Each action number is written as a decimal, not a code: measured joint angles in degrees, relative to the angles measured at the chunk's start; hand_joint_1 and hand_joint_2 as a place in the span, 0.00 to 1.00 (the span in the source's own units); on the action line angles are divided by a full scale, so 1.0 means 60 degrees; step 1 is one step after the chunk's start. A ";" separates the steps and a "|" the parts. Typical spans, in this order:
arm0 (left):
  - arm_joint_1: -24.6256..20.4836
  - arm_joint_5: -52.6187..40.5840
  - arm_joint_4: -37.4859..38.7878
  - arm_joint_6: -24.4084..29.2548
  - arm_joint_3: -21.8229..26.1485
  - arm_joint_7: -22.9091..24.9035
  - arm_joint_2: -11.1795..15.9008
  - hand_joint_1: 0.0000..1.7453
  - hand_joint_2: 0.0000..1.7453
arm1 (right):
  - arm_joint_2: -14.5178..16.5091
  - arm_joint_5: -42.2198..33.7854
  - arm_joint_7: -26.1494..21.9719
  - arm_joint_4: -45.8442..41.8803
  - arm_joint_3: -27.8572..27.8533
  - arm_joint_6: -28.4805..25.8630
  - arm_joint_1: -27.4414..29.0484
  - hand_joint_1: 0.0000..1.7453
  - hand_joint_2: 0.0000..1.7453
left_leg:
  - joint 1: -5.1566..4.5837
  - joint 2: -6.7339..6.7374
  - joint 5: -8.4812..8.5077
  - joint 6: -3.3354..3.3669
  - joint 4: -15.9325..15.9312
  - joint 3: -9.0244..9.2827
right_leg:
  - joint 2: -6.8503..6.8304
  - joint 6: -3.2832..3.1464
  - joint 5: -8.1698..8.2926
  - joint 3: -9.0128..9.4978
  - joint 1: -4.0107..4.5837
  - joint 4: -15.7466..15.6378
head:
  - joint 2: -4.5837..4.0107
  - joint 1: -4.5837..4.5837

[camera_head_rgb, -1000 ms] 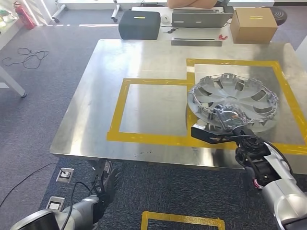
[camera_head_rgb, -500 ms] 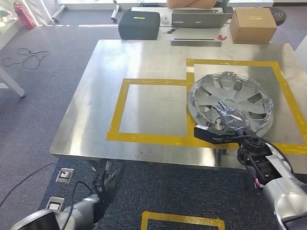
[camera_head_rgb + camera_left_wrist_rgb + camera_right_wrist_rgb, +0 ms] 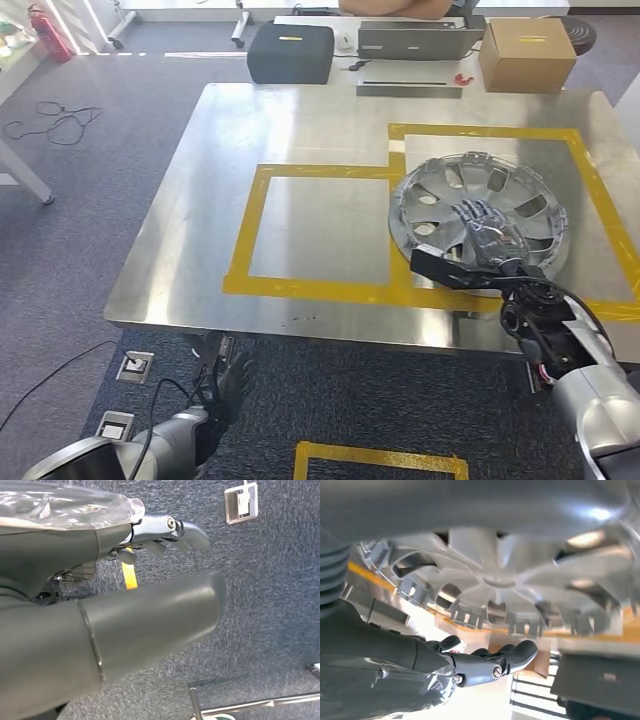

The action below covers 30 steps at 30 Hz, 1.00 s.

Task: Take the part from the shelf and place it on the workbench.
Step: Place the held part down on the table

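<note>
Steel workbench (image 3: 317, 110), yellow tape squares. Wheel cover (image 3: 498, 195) lies in the right square, near-left rim over the tape. Right hand (image 3: 489, 240) just above it, fingers spread, gripping nothing. Judgement: lift straight off, no dragging. Left hand (image 3: 226, 385) hangs low, fingers loosely apart, holding nothing.

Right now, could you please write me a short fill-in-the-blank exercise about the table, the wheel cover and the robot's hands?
1. The wheel cover lies on the metal ____.
2. The tape outlines on the table are ____ in colour.
3. The ____ hand is at the wheel cover.
4. The left hand hangs over the grey ____.

Missing words: table; yellow; right; carpet
</note>
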 joint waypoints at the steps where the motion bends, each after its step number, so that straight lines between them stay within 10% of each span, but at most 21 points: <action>1: 0.0010 0.0017 0.0001 0.0003 0.0000 -0.0018 0.0012 0.00 0.00 | -0.0030 -0.0452 -0.0198 -0.0105 -0.0132 -0.0113 -0.0004 0.00 0.00 | 0.0000 0.0000 0.0000 0.0000 0.0001 0.0001 | 0.0000 0.0000 0.0000 0.0001 0.0000 0.0000 | 0.0000 -0.0001; 9: 0.0060 0.0071 0.0002 0.0004 0.0000 -0.0106 0.0086 0.00 0.00 | -0.0283 -0.2349 -0.0935 -0.1191 -0.1026 -0.0086 0.0055 0.00 0.00 | -0.0001 0.0010 -0.0005 0.0003 0.0002 0.0005 | 0.0010 0.0002 0.0002 0.0005 0.0000 -0.0002 | 0.0000 -0.0002; 17: 0.0116 0.0199 0.0004 -0.0002 0.0000 -0.0140 0.0175 0.00 0.00 | -0.0605 -0.8435 -0.1816 -0.3532 -0.1590 0.2451 0.0768 0.00 0.00 | 0.0000 0.0016 -0.0009 -0.0003 0.0003 0.0012 | 0.0015 0.0004 0.0003 0.0006 0.0002 -0.0003 | 0.0000 -0.0003; 22: 0.0245 0.0250 0.0007 -0.0007 0.0000 -0.0185 0.0319 0.00 0.00 | -0.1165 -1.1685 -0.1536 -0.6458 -0.1657 0.4063 0.2195 0.00 0.00 | 0.0002 0.0031 -0.0037 -0.0004 0.0003 0.0036 | 0.0036 0.0005 -0.0010 0.0026 0.0006 -0.0011 | 0.0000 0.0003; 30: 0.0368 0.0353 0.0009 0.0036 0.0004 -0.0313 0.0496 0.00 0.00 | -0.1855 -1.2790 -0.1968 -0.9095 -0.1705 0.4490 0.4524 0.00 0.00 | 0.0003 0.0046 -0.0059 0.0000 0.0001 0.0043 | 0.0046 0.0004 -0.0022 0.0035 0.0003 -0.0015 | 0.0000 -0.0007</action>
